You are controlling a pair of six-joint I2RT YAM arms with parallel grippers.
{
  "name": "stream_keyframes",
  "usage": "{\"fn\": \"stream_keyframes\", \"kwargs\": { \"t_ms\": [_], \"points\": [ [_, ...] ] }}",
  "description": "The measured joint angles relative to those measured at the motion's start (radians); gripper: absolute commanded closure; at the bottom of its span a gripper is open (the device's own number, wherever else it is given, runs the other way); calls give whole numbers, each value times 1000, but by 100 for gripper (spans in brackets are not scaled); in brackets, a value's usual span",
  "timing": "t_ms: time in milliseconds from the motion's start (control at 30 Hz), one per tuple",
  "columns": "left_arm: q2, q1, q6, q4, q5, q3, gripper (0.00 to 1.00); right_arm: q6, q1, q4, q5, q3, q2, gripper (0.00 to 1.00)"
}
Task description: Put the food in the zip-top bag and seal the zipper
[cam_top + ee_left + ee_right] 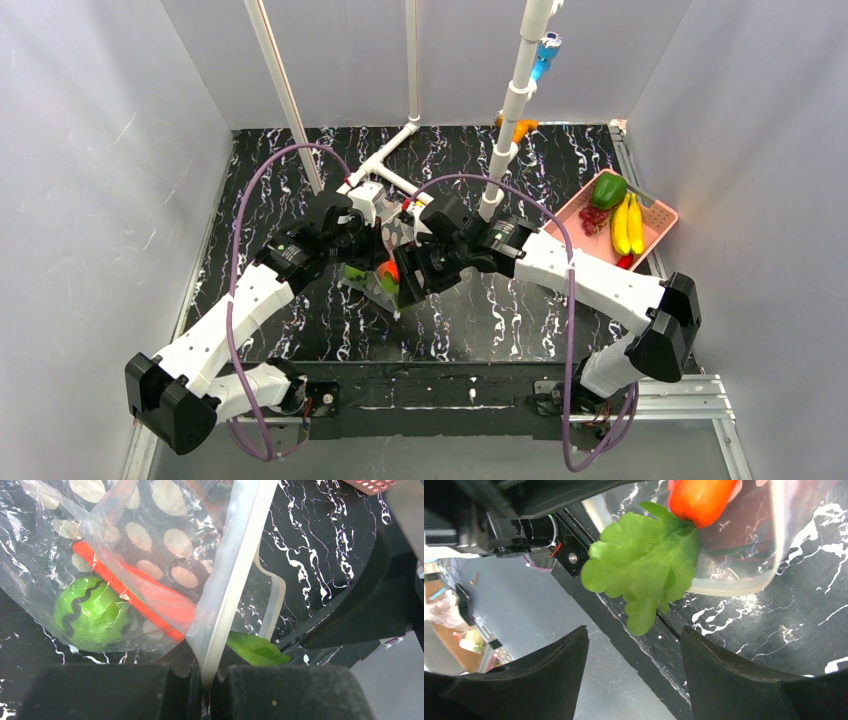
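Note:
The zip-top bag (150,535) (372,285), clear with white dots, is held up above mid-table between both arms. Inside it are a green round fruit (87,612) and a long orange-red piece of food (150,600). That piece's green leaf (257,650) sticks out past the bag's mouth. My left gripper (207,680) is shut on the zipper strip (235,570) at the mouth edge. My right gripper (634,630) is open just short of the leaf (644,570) and the orange food (701,497), with nothing between its fingers.
A pink basket (662,215) at the right edge holds a green pepper (608,190), bananas (628,225), dark grapes (592,215) and a red piece (625,262). White pipes (385,165) and a post (510,110) stand behind the arms.

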Motion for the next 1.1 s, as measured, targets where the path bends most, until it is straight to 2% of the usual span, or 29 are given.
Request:
{"fn": "stream_keyframes", "kwargs": {
  "t_ms": [200,433,667,800,900,1067,1100],
  "points": [
    [0,0,0,0,1,0,100,-39,65,89,79,-31,-20,33],
    [0,0,0,0,1,0,100,-94,71,242,159,-131,-18,41],
    [0,0,0,2,8,0,100,-132,71,344,237,-130,40,65],
    [-2,0,0,2,13,0,100,-125,71,357,285,-131,61,90],
    [-9,0,0,3,21,0,100,-101,71,380,323,-146,59,99],
    [-15,0,0,7,33,0,100,-43,44,425,328,-175,59,98],
    [-15,0,0,8,34,0,100,-31,32,434,317,-175,59,92]
  ]
}}
